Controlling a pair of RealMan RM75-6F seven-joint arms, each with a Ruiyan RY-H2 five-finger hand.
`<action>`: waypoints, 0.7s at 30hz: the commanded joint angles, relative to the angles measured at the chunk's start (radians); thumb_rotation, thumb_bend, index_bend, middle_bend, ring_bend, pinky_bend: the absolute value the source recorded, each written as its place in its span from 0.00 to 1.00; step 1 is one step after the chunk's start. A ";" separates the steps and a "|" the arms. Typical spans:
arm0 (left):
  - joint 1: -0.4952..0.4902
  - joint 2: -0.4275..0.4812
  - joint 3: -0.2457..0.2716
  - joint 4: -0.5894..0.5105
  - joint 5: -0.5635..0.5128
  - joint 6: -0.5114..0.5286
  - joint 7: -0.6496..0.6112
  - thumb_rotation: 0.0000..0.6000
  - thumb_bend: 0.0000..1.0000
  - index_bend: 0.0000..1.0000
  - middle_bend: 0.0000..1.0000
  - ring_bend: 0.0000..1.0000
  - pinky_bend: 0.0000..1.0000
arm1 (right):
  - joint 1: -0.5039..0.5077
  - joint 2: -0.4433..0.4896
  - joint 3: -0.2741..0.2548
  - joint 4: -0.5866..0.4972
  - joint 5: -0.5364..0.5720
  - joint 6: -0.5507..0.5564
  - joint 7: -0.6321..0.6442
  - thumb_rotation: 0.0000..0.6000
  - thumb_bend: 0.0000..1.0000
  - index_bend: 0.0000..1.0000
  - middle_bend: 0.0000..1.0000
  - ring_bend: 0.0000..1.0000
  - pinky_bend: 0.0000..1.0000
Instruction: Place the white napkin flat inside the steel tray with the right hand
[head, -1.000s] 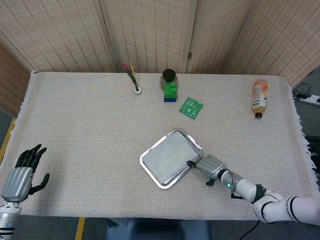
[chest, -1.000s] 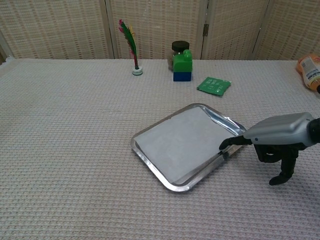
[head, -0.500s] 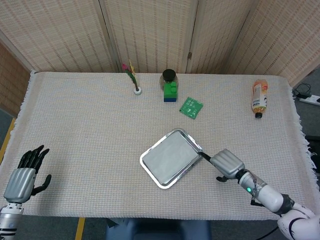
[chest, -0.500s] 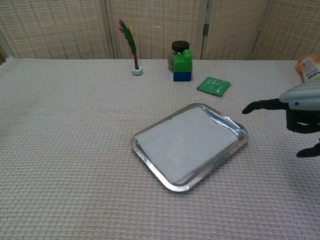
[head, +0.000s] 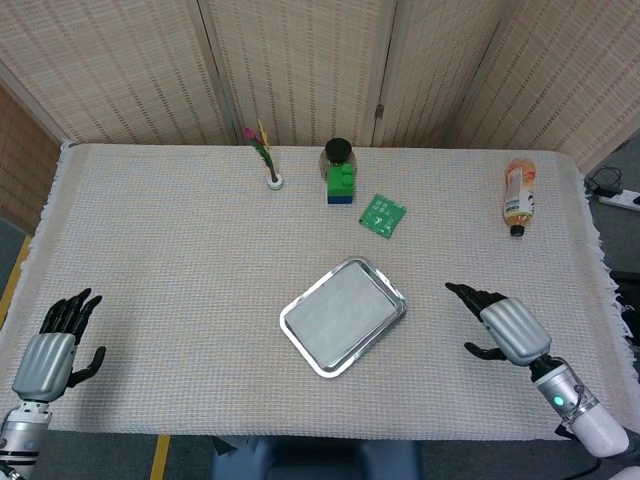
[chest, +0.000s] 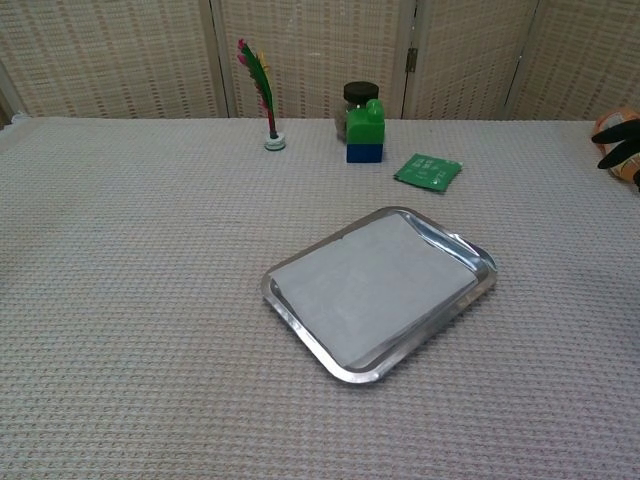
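Now the right hand (head: 497, 325) has pulled well clear of the shiny rectangular steel tray (head: 392, 281), fingers spread and empty; the white paper napkin (chest: 368, 287) lies flat inside it, so placement looks done.

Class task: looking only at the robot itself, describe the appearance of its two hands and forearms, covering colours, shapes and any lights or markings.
Both hands match. The right hand has a ribbed silver-grey shell over its back and slim black fingers. Its white forearm follows a grey wrist section carrying a small green light. The left hand shows the same silver back and black fingers, with a grey ringed wrist below. No loose cables are visible.
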 joint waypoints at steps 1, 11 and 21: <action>-0.001 -0.001 -0.001 0.002 -0.002 -0.002 0.000 1.00 0.50 0.00 0.00 0.00 0.00 | 0.066 0.018 -0.004 -0.044 -0.050 -0.118 -0.009 1.00 0.29 0.00 0.22 0.29 0.39; 0.004 0.007 0.001 -0.004 0.006 0.011 -0.014 1.00 0.50 0.00 0.00 0.00 0.00 | 0.292 -0.030 0.123 -0.197 0.119 -0.500 -0.243 1.00 0.29 0.00 0.79 0.77 0.77; 0.013 0.031 0.007 -0.024 0.029 0.035 -0.057 1.00 0.50 0.00 0.00 0.00 0.00 | 0.453 -0.225 0.195 -0.150 0.480 -0.653 -0.502 1.00 0.29 0.00 0.89 0.87 0.87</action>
